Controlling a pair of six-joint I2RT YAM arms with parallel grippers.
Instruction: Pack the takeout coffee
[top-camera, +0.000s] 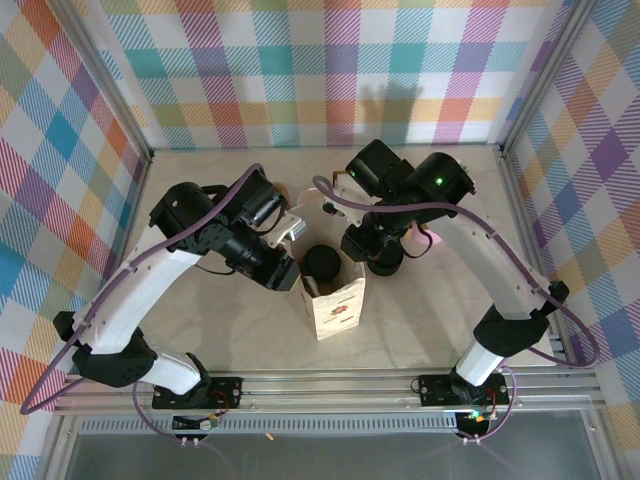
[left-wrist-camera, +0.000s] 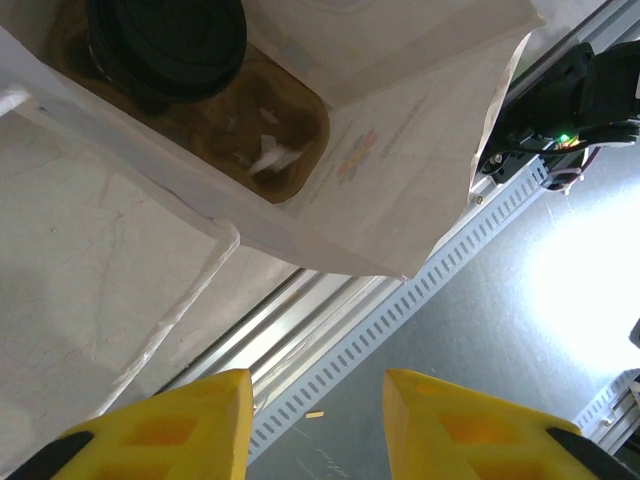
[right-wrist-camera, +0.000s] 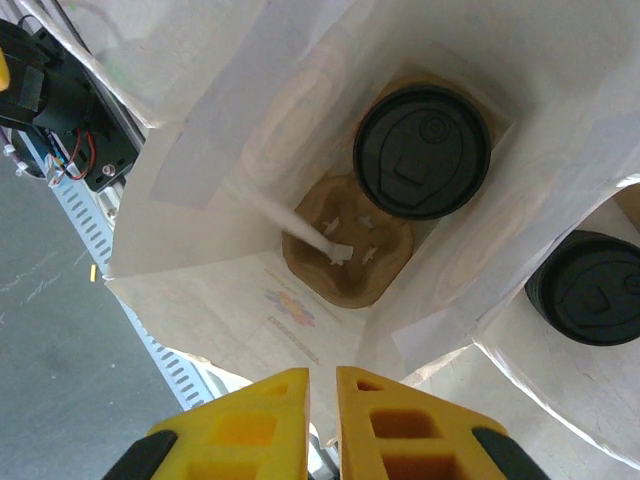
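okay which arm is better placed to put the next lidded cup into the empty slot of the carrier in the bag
Right, probably. The right gripper hangs nearly shut directly above the open paper bag, with the carrier's empty slot and a second black-lidded cup beside the bag in its view. The left gripper sits at the bag's side.

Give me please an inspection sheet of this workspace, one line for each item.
Surface: beige table, no spills seen.
Job's things: takeout coffee, lid on, sits in a cardboard carrier inside the open white bag.
Clutter: another black lid outside the bag.
Grippers: left gripper open, empty; right gripper barely parted, empty, above the bag.
Cables: purple cables along the arms.
Surroundings: checked curtain walls, metal frame rail.
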